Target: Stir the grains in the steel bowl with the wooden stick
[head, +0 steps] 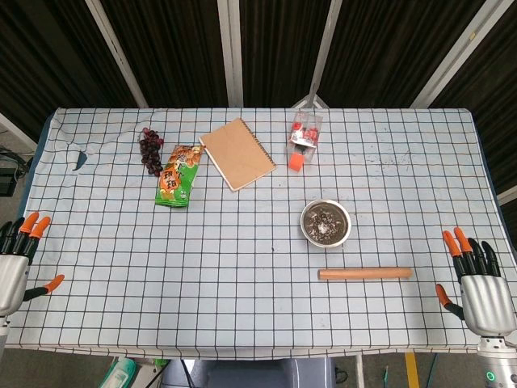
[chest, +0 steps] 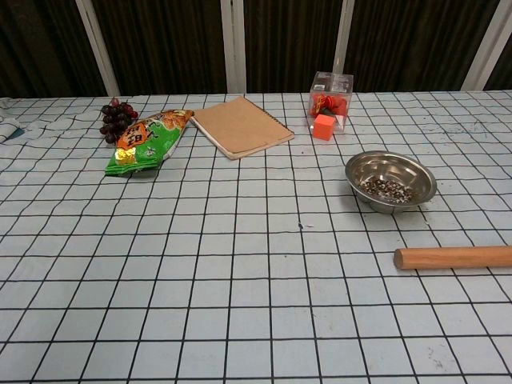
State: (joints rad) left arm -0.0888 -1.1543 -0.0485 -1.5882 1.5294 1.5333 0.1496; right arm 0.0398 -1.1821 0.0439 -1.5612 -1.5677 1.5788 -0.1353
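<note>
The steel bowl (head: pixel 326 224) (chest: pixel 391 181) sits right of the table's middle with dark grains in its bottom. Just in front of it the wooden stick (head: pixel 364 273) (chest: pixel 454 258) lies flat, pointing left to right. My right hand (head: pixel 480 284) hangs at the table's right front corner, fingers spread, holding nothing, well to the right of the stick. At the left front edge my left hand (head: pixel 16 260) is also spread and empty, far from both objects. Neither hand shows in the chest view.
A checked cloth (head: pixel 202 275) covers the table. At the back lie a bunch of grapes (head: pixel 150 150), a green snack bag (head: pixel 178 175), a brown notebook (head: pixel 237 153) and a clear box with red items (head: pixel 304 132) beside an orange cube (head: pixel 296 161).
</note>
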